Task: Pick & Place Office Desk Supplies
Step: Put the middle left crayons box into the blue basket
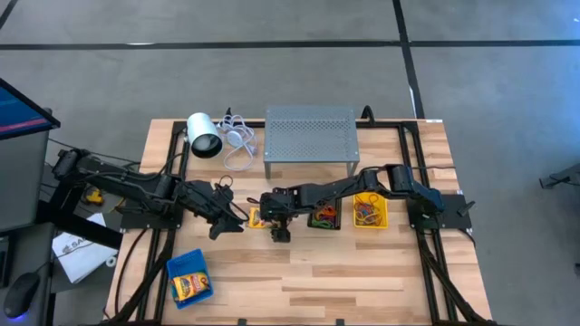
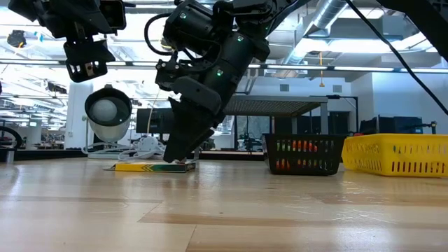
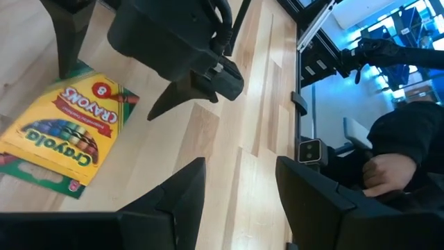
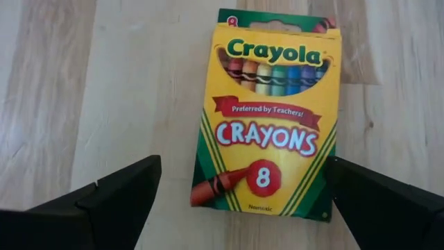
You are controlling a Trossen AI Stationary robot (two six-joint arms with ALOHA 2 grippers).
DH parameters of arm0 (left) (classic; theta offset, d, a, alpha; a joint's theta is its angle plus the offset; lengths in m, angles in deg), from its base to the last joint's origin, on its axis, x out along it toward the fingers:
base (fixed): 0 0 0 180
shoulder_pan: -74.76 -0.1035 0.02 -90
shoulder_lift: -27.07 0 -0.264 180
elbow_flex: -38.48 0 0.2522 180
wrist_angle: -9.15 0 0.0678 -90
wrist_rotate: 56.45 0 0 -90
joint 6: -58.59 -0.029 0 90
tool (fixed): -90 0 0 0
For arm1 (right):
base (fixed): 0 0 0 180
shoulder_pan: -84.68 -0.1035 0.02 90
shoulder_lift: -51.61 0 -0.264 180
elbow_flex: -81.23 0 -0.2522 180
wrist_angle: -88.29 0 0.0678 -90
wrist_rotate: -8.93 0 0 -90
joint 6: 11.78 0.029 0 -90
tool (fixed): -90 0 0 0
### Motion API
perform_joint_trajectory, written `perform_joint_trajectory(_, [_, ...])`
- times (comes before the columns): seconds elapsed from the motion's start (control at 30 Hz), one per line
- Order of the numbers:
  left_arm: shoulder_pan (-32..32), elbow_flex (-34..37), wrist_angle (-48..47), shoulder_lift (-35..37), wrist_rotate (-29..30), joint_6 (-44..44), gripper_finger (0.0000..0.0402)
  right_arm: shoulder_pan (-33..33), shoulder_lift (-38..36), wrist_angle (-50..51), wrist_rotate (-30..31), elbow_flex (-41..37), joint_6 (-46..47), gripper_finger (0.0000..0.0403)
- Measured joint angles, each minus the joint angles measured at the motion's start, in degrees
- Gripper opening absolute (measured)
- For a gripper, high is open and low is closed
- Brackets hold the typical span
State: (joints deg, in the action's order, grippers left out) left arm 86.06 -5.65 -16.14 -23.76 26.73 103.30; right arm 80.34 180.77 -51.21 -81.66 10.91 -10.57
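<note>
The right gripper hangs wide open, holding nothing, over a crayon box lying flat at mid-surface, long axis running left to right. The left gripper, half open and empty, waits just left.

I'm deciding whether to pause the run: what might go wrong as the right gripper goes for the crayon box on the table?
1. The crayon box lies flat on the wood, so the open right gripper, straddling it, may scrape the table or push the box along instead of gripping it.
2. The left gripper hovers close beside the box; the two arms might collide.
3. The black bin sits nearby, and a swing of the right arm could knock it.
</note>
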Motion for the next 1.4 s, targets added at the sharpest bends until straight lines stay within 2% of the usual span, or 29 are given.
perform_joint_trajectory(0.7, [0.00, 0.00, 0.00, 0.00, -0.14, 0.56, 0.0172, 1.44, 0.52, -1.90, 0.43, 0.11, 0.76, 0.0400])
perform_joint_trajectory(1.4, [0.01, 0.00, 0.00, 0.00, -0.13, 0.63, 0.0172, 0.93, 0.55, -1.69, 0.25, -0.90, 6.36, 0.0400])
